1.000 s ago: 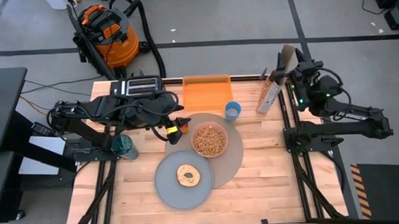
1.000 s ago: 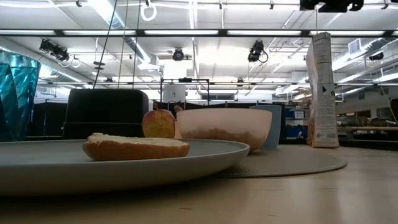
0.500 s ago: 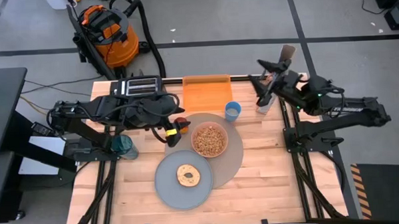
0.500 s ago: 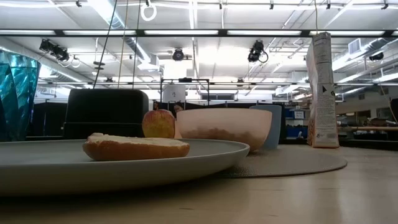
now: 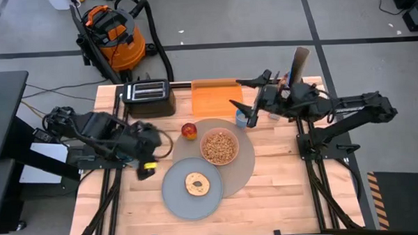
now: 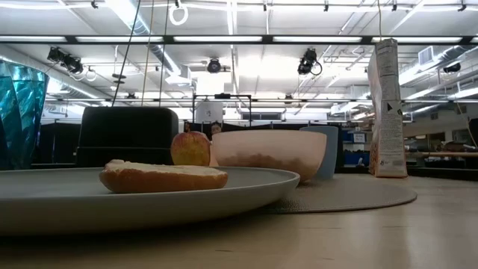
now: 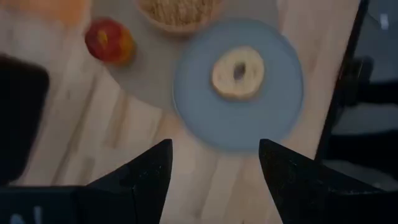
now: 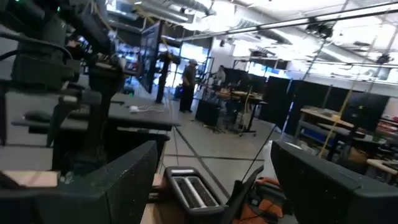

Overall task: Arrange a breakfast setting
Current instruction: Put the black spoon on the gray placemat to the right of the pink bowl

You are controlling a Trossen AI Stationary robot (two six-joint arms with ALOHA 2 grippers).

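Over the cup | right gripper nearest, fingers spread, empty | left gripper well left, fingers spread, empty

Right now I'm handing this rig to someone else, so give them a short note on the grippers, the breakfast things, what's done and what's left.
Left gripper: open, empty, above the table's left side.
Right gripper: open, empty, reaching over the light-blue cup by the orange board.
Done: bagel on the grey plate, which overlaps the round mat; pink bowl of cereal on the mat; apple at the mat's edge.
Left: no spoon in view; cup still off the mat.
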